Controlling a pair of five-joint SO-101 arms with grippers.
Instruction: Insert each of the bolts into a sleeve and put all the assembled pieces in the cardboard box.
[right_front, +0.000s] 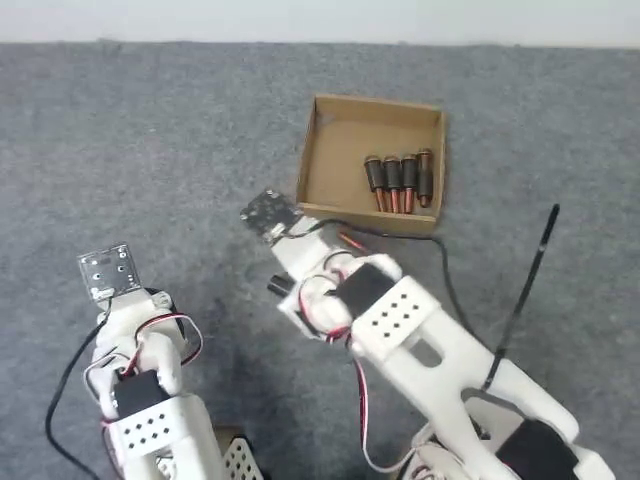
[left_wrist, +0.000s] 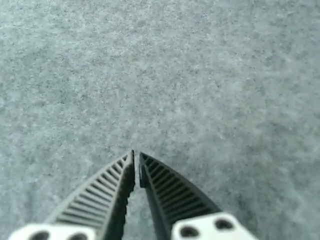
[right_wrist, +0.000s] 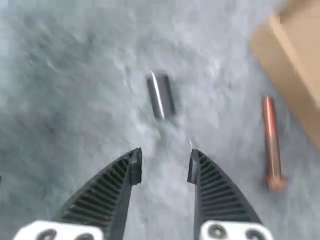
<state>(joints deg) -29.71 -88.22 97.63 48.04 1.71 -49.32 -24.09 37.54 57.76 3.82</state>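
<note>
Lying loose: sleeve (right_wrist: 161, 96) and bolt (right_wrist: 270, 142) are seen near the cardboard box (right_wrist: 300, 45).
Right hand (right_wrist: 165, 164): held open, close to the sleeve.
Left hand (left_wrist: 136, 167): seen closed, empty.

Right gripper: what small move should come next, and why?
Probably advance the open right gripper to straddle the black sleeve lying just ahead on the carpet, then close. The sleeve and the copper bolt near the cardboard box lie apart, not yet joined.
</note>
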